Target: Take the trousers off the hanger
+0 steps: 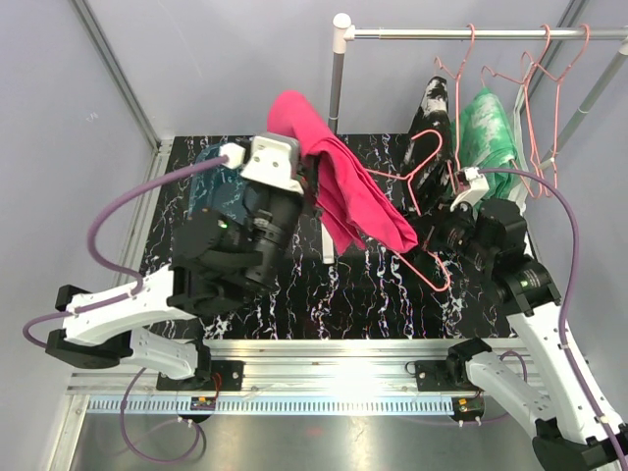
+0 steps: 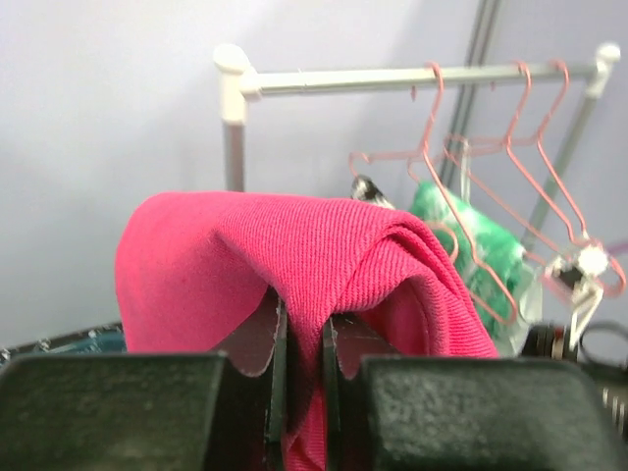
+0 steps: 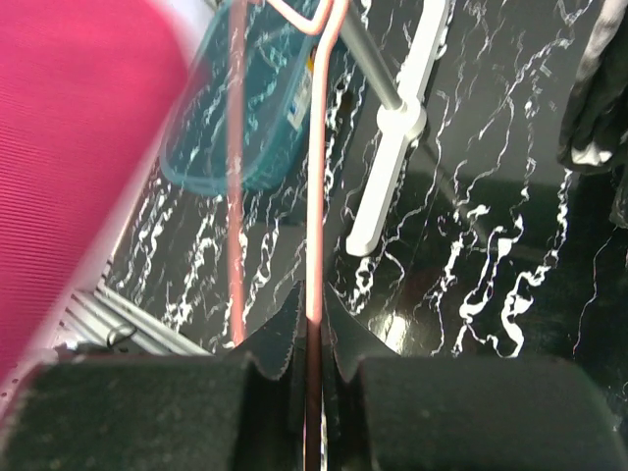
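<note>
The trousers in magenta-pink (image 1: 339, 182) are a ribbed cloth with a fold humped over the left hand (image 2: 302, 334), which pinches it between pressed-together fingers above the middle of the worktop (image 1: 373, 304). The loose end trails down and right towards the pink wire hanger (image 3: 314, 196); whether it touches the wire I cannot tell. The right hand (image 3: 312, 314) is clamped on that wire, holding the hanger off the rail (image 1: 471, 34). The black speckled trousers (image 1: 437, 113) and the green mottled trousers (image 1: 488, 132) hang at the back right, beside bare hangers (image 1: 535, 88). A teal bin (image 3: 255, 108) sits back left. Bare worktop lies along the near edge between the arms.
</note>
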`<control>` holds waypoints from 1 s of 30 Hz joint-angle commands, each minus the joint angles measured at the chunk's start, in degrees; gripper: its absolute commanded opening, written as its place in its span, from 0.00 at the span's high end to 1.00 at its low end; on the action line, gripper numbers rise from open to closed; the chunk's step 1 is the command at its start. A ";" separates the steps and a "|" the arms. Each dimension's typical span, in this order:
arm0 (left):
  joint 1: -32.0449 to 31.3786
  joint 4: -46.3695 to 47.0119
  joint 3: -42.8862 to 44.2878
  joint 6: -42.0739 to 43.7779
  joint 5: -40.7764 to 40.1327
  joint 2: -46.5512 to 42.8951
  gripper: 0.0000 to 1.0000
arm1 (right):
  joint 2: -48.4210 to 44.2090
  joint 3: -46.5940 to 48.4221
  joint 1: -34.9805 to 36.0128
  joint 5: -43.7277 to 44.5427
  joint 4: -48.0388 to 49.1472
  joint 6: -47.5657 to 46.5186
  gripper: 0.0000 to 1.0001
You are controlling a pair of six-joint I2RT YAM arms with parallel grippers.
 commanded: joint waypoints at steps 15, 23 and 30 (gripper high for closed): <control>27.55 -22.13 12.50 -10.06 0.53 -3.62 1.00 | 1.26 8.96 0.25 -0.17 -2.06 -11.79 1.00; 41.78 -34.46 9.26 -15.87 3.51 -3.97 1.00 | -3.04 12.91 0.24 -3.96 -6.71 -11.97 1.00; 52.52 -39.56 1.44 -18.78 5.54 -6.69 1.00 | -5.33 16.43 0.33 -2.64 -12.08 -13.46 1.00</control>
